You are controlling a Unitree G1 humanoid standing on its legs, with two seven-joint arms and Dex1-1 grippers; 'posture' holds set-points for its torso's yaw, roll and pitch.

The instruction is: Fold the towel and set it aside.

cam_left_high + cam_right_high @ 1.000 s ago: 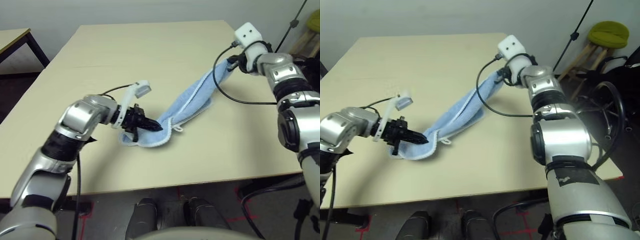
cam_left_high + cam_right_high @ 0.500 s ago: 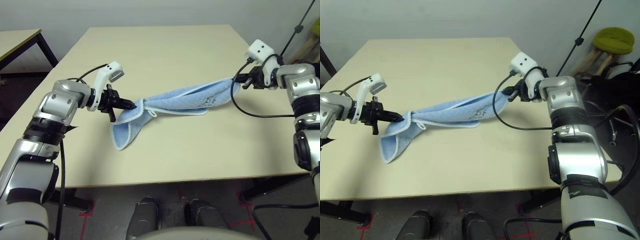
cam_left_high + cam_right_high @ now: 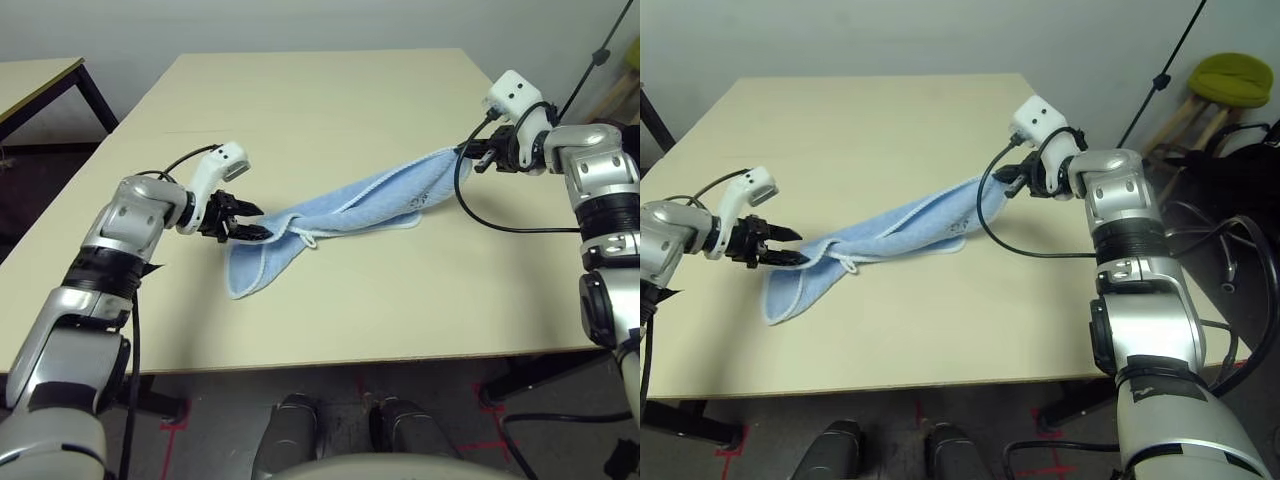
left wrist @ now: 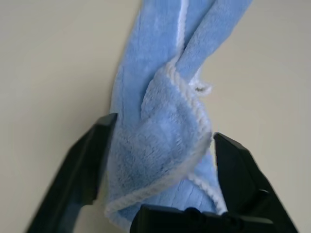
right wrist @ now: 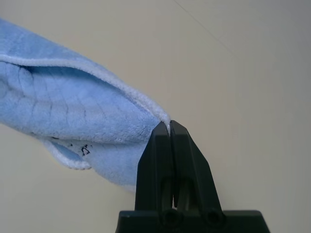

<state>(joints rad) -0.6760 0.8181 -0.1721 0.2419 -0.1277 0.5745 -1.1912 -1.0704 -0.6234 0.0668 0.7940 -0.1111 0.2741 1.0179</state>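
The light blue towel (image 3: 360, 200) lies as a twisted band across the tan table (image 3: 300, 100), running from my left gripper to my right one. Its left end (image 3: 250, 270) droops flat on the table, with the white loop (image 3: 310, 240) beside it. My left gripper (image 3: 258, 222) is open, its fingers (image 4: 92, 160) standing on either side of the bunched towel end (image 4: 165, 145) without pinching it. My right gripper (image 3: 468, 155) is shut on the towel's far corner, seen pinched at the white edging (image 5: 169, 127). A tiny dark logo (image 5: 85, 149) shows near that end.
A black cable (image 3: 480, 215) loops from my right wrist over the table beside the towel. A second table (image 3: 30, 75) stands off to the left. A yellow-green stool (image 3: 1225, 75) and a stand pole (image 3: 1165, 60) are beyond the table's right edge.
My left gripper has opened and let go of the towel end, dropping slightly toward the table. The right gripper has shifted a little, still holding its corner.
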